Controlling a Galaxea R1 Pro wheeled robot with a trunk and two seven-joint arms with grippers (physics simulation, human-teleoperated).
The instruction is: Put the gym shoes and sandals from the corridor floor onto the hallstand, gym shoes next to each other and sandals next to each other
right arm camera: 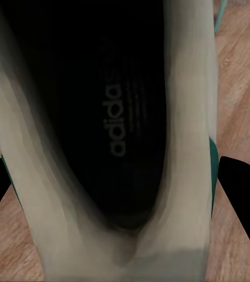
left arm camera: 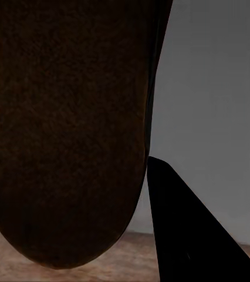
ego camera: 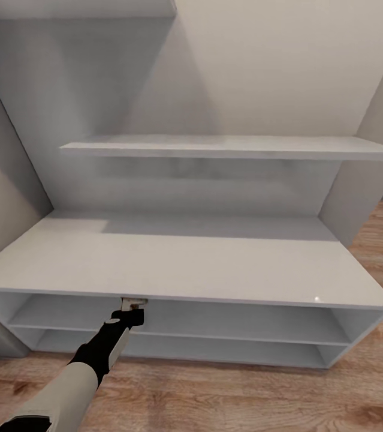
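Floor [ego camera: 227, 399]: light wood planks run in front of the hallstand.
Left arm: it reaches forward and low, toward the front edge of the hallstand's counter.
Left gripper [ego camera: 132, 309]: just under that edge, at the mouth of the upper open shelf, pinching a sandal [left arm camera: 66, 135]; the wrist camera sees its dark brown sole up close, one black finger [left arm camera: 189, 235] beside it.
Right gripper [right arm camera: 110, 194]: black fingers either side of a gym shoe [right arm camera: 183, 117], cream with a dark inside and green trim; whether they clamp it, can't tell.
Hallstand [ego camera: 173, 258]: pale grey, bare counter, floating shelf behind.
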